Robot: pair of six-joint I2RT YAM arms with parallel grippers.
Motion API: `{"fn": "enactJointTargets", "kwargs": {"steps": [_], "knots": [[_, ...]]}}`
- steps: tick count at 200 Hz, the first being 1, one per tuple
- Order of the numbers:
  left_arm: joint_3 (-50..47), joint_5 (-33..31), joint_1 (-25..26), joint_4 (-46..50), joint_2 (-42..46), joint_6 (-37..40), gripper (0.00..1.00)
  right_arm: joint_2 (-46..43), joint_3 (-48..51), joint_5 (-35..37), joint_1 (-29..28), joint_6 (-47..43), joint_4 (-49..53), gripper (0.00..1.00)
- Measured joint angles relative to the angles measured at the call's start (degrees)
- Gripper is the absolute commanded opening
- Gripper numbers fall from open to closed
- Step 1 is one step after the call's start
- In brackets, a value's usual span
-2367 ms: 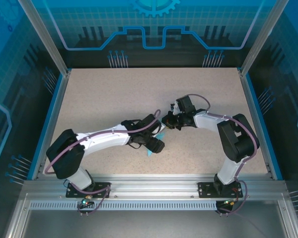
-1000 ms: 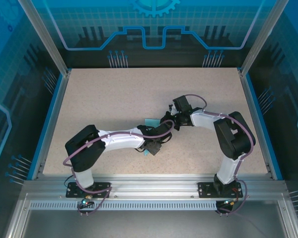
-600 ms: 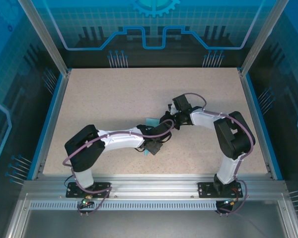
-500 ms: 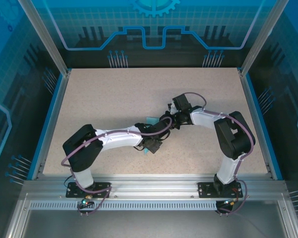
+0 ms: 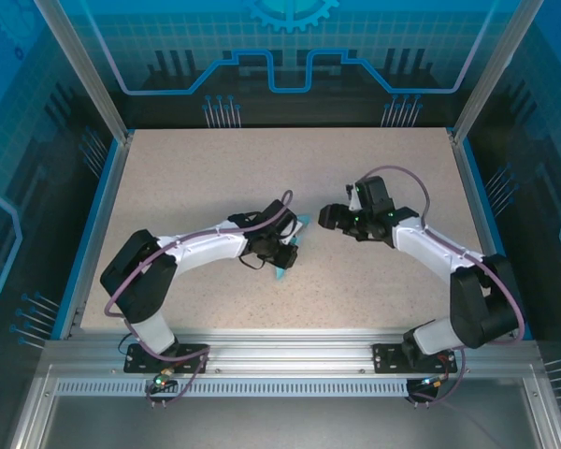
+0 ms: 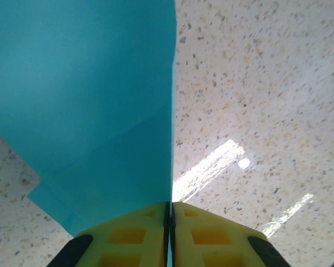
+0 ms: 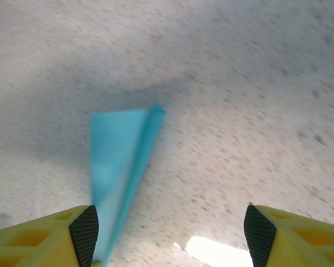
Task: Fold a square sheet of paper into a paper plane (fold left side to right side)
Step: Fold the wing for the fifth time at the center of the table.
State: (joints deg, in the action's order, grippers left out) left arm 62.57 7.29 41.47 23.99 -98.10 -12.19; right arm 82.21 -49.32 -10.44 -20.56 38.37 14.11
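We see the left gripper (image 5: pixel 286 251) with its yellow fingers (image 6: pixel 133 236) pressed flat together, clamped on the folded sheet of thin light-blue paper (image 5: pixel 300 224). In the left wrist view the paper (image 6: pixel 89 83) rises out of the seam between those two fingers of the left gripper (image 6: pixel 171 217). It fans away to the left of the seam. One straight edge carries on directly from the seam line, and a faint crease slants across the sheet. A stepped corner of a lower layer peeks out just beside the finger on that side.

From above, the paper sticks out on two sides of the left gripper: a pointed tip on its far right side and a small corner on its near side. The beige speckled table (image 5: pixel 215 178) lies beneath the left gripper; we cannot tell whether the paper touches it.

The right gripper (image 5: pixel 327 217) sits to the right of the left gripper, with a bare strip of table between it and the paper's tip. Its jaws stand wide apart and hold nothing. In the blurred right wrist view the right gripper (image 7: pixel 170 242) shows a black pad (image 7: pixel 83 233) at each lower corner. There the paper (image 7: pixel 122 150) is a narrow blue wedge ahead of the open jaws. Its lower end runs down alongside the pad at the view's left.
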Motion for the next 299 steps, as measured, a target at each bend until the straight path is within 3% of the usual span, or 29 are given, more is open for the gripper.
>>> {"fn": "enactJointTargets", "kwargs": {"steps": [58, 124, 229, 299], "knots": [[0.0, 7.7, -2.8, -3.6, -3.3, -1.7, 0.14, -2.0, 8.8, -0.4, 0.1, -0.7, -2.0, 0.74], [-2.0, 12.3, -4.3, -8.6, -5.3, -4.0, 0.15, -1.9, 10.2, -2.1, -1.8, -0.7, -7.6, 0.73], [-10.8, 25.5, -11.4, -22.9, -4.3, -12.2, 0.14, 7.5, 10.7, -6.2, -6.2, 4.1, -20.9, 0.7], [-12.3, 29.0, -12.6, -28.8, -4.3, -16.4, 0.14, 11.8, 12.1, -8.4, -6.4, 10.9, -32.5, 0.65]]}}
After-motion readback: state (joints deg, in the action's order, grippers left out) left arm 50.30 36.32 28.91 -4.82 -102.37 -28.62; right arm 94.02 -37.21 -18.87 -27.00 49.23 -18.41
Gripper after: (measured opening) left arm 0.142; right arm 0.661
